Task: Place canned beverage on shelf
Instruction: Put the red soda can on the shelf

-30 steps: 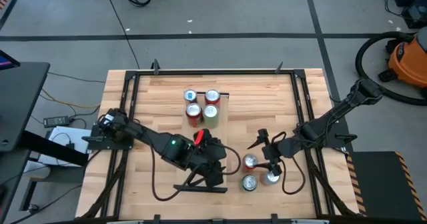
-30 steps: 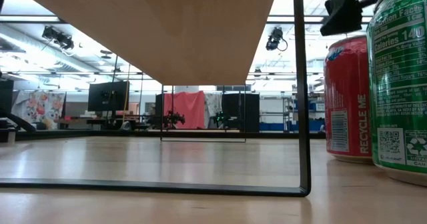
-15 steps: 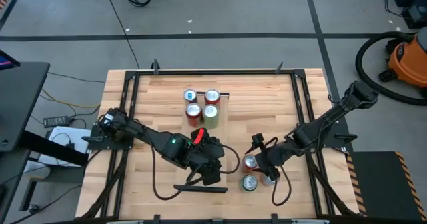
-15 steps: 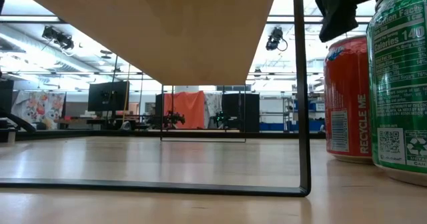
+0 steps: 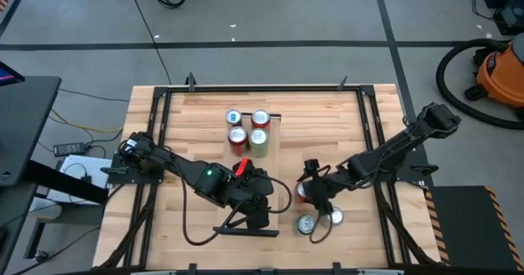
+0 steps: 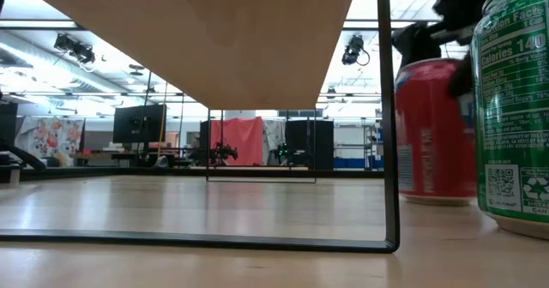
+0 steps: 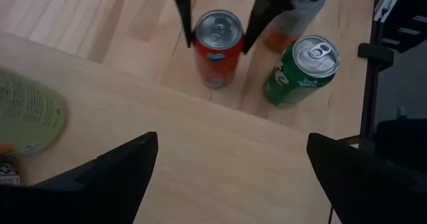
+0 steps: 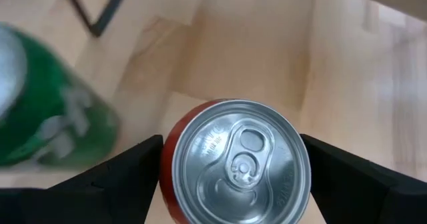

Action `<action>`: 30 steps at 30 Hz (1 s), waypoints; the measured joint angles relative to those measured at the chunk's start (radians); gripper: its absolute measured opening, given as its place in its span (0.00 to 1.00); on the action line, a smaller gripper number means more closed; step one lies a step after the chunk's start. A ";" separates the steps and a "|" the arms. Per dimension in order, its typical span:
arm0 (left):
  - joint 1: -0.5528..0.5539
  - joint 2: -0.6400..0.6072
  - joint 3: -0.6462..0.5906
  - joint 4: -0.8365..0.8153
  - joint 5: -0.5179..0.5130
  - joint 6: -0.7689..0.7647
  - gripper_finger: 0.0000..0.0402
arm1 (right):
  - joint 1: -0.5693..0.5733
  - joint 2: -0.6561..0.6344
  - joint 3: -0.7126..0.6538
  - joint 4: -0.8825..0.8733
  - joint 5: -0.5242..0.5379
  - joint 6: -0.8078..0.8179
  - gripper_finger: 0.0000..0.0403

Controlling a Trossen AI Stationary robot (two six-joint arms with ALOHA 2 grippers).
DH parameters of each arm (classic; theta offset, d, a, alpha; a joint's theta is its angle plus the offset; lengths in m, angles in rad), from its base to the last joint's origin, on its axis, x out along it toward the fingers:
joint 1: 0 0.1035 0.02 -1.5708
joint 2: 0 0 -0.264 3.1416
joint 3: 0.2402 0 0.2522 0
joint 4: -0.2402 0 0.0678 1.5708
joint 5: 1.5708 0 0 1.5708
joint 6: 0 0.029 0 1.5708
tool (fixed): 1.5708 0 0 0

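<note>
A red can (image 5: 304,191) stands on the tabletop to the right of the shelf (image 5: 246,230), a light plank on a black frame whose underside fills the low view (image 6: 232,39). My right gripper (image 5: 309,191) is shut on this can (image 8: 237,161). My left gripper (image 5: 255,216) hangs open and empty above the shelf's near part (image 7: 200,164). A green can (image 5: 305,224) and a third can (image 5: 333,218) stand just nearer than the red one. My right gripper pinches the red can's upper side wall (image 8: 167,164) between its two fingers (image 8: 127,171), one on each side just below the rim. The fingers come from above, slanting in from the table's right. The can stands upright with its base (image 6: 433,201) on the tabletop.
Several cans (image 5: 247,129) stand on the shelf's far end; one green can shows in the left wrist view (image 7: 27,111). The shelf's black leg (image 6: 390,117) stands close to the left of the red can. The green can (image 6: 515,108) stands close beside it.
My right gripper has gone toward the table's left and down over the red can and has taken hold of it. The red can has slid a little toward the table's left, nearer the shelf's leg, staying upright on the table.
</note>
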 joint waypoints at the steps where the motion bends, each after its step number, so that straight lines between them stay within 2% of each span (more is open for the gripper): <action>1: 0.002 0.000 0.000 0.001 0.000 0.000 0.99 | -0.013 -0.001 0.000 -0.003 0.000 0.018 0.86; 9: 0.031 0.000 0.000 0.006 -0.001 -0.006 0.99 | -0.104 -0.005 -0.002 -0.021 0.094 0.166 0.86; 16: 0.052 0.001 0.000 0.017 -0.001 -0.016 0.99 | -0.193 -0.001 -0.004 0.014 0.167 0.197 0.86; 22: 0.053 0.001 0.000 0.024 0.000 -0.016 0.99 | -0.272 -0.004 -0.004 0.013 0.160 0.202 0.86; 30: 0.052 0.001 0.000 0.024 0.002 -0.016 0.99 | -0.278 -0.006 -0.003 0.025 0.085 0.112 0.86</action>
